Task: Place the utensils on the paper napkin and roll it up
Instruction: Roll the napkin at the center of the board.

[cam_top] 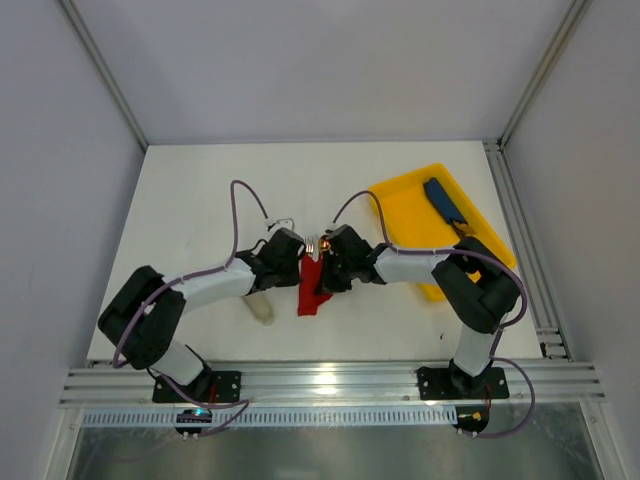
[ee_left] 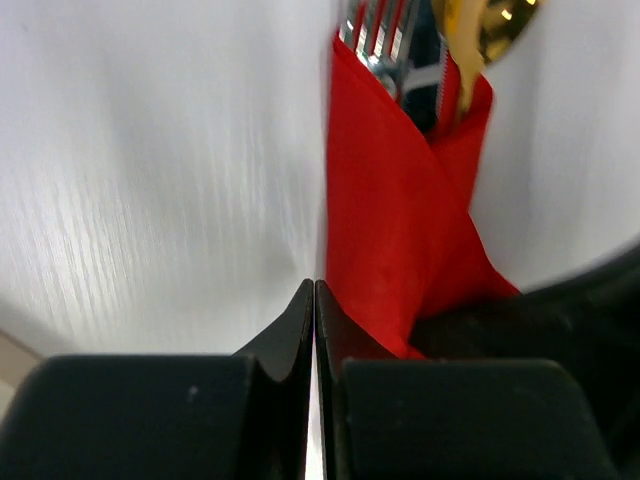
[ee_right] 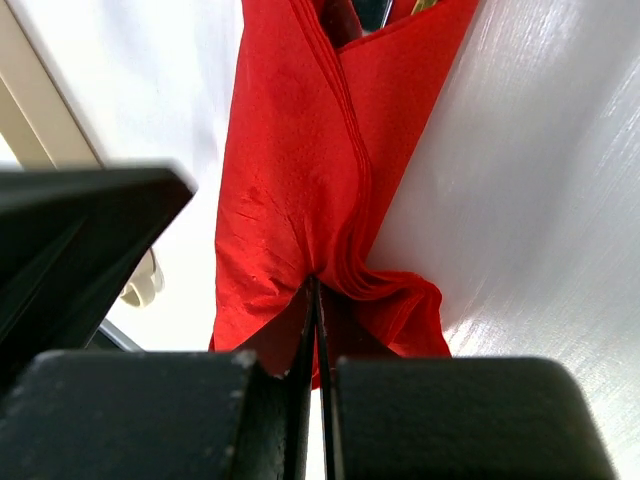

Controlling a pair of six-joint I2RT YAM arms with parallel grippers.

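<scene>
The red paper napkin (cam_top: 312, 287) lies at the table's middle, folded over the fork (cam_top: 311, 244) and spoon (cam_top: 325, 243), whose heads stick out of its far end. In the left wrist view the fork tines (ee_left: 375, 30) and the spoon bowl (ee_left: 492, 20) show above the red wrap (ee_left: 390, 220). My left gripper (ee_left: 315, 287) is shut with its tips at the napkin's left edge and nothing visible between them. My right gripper (ee_right: 313, 282) is shut on a bunched fold of the napkin (ee_right: 290, 180).
A yellow tray (cam_top: 400, 215) with a dark-blue oblong item (cam_top: 443, 200) stands at the right. A pale beige sleeve (cam_top: 262, 309) lies left of the napkin, and it also shows in the right wrist view (ee_right: 143, 282). Both arms crowd the middle.
</scene>
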